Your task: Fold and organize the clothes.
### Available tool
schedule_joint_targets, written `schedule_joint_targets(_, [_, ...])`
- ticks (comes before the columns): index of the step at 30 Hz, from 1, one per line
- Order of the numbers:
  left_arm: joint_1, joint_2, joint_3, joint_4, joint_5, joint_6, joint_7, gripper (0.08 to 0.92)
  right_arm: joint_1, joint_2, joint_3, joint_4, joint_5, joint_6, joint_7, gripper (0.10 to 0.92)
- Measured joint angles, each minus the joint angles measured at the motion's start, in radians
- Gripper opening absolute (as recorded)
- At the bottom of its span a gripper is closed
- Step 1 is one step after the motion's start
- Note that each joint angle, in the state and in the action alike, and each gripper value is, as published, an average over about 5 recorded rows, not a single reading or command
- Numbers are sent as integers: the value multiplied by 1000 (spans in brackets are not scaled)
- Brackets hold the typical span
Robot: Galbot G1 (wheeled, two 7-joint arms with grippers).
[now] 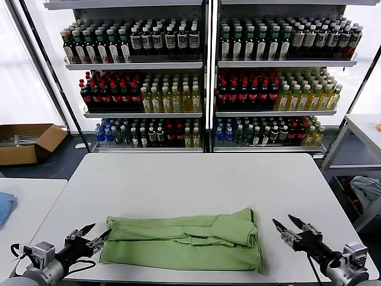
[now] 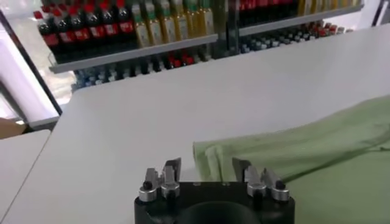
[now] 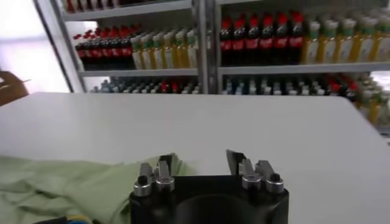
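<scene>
The light green polo shirt (image 1: 184, 241) lies folded into a long band across the front of the white table (image 1: 196, 179). Its collar, placket and logo are hidden. My left gripper (image 1: 98, 232) is open and empty, just off the shirt's left end. In the left wrist view that gripper (image 2: 207, 167) has the shirt's edge (image 2: 304, 152) right before it. My right gripper (image 1: 284, 223) is open and empty, a little to the right of the shirt's right end. In the right wrist view that gripper (image 3: 200, 159) is over bare table, with the shirt (image 3: 67, 185) off to one side.
Shelves of bottles (image 1: 202, 77) stand behind the table. A cardboard box (image 1: 27, 143) sits on the floor at the left. A blue cloth (image 1: 5, 205) lies on the side table at the left. A grey-blue cloth (image 1: 369, 190) lies at the right.
</scene>
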State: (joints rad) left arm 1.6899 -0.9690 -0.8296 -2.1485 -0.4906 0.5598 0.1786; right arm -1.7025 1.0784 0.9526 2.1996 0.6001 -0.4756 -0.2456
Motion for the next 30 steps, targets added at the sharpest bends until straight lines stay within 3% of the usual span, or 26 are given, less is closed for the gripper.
schedule_joint_targets(4, [-7, -48, 27, -4, -19, -22, -72, 714, -19, 13, 34, -10, -8, 34, -2, 799])
schedule_joint_targets(8, [-18, -103, 75, 1, -26, -54, -152, 804, -36, 25, 54, -13, -16, 57, -1, 821])
schedule_joint_targets(11, [-29, -144, 115, 8, -26, -74, -211, 820, -48, 31, 67, -13, -20, 71, 0, 822])
schedule_joint_targets(21, [-50, -251, 226, 33, 23, -109, -386, 806, -72, 43, 92, -12, -28, 105, 8, 823])
schedule_joint_targets(25, [-52, -283, 256, 46, 51, -121, -429, 759, -76, 45, 96, -8, -29, 111, 8, 823])
schedule_joint_targets(30, [-48, -314, 284, 56, 69, -139, -460, 639, -84, 46, 105, -1, -26, 117, 9, 823])
